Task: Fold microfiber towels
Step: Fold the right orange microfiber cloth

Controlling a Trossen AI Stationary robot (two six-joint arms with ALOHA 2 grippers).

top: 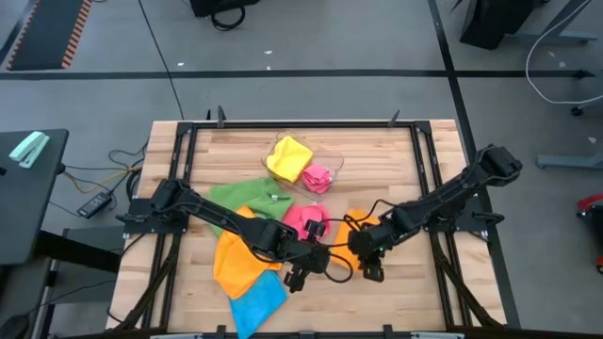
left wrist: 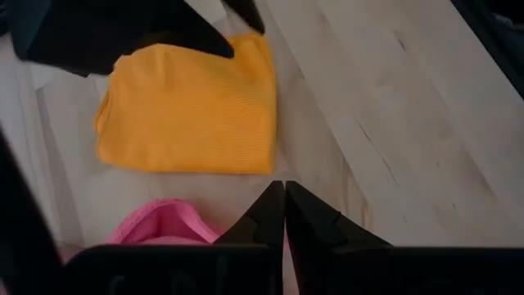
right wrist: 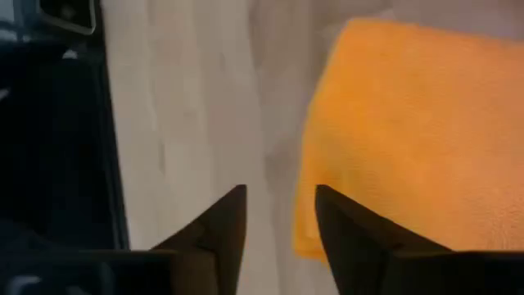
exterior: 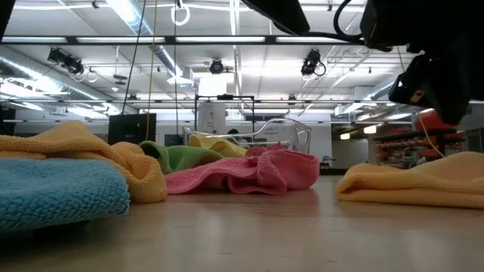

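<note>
Right fingers point(right wrist: 278, 217) parted over folded orange towel's point(right wrist: 417, 139) edge, bare wood beside.

Towels: green point(top: 243, 196), pink point(top: 303, 218), blue point(top: 256, 303), two orange point(top: 237, 261) point(left wrist: 190, 111), yellow point(top: 289, 157) in clear tray point(top: 332, 160); table point(top: 396, 160) pale wood.

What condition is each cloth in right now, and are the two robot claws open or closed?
Folded orange microfiber towel: flat, neat rectangle on the table.
Loose orange towel: spread, unfolded.
Pink towel: crumpled.
Green towel: rumpled.
Blue towel: lying at the table's edge.
Clear plastic tray: holds yellow and pink cloths.
Left gripper: jaws shut, empty.
Right gripper: jaws apart, empty.
</note>
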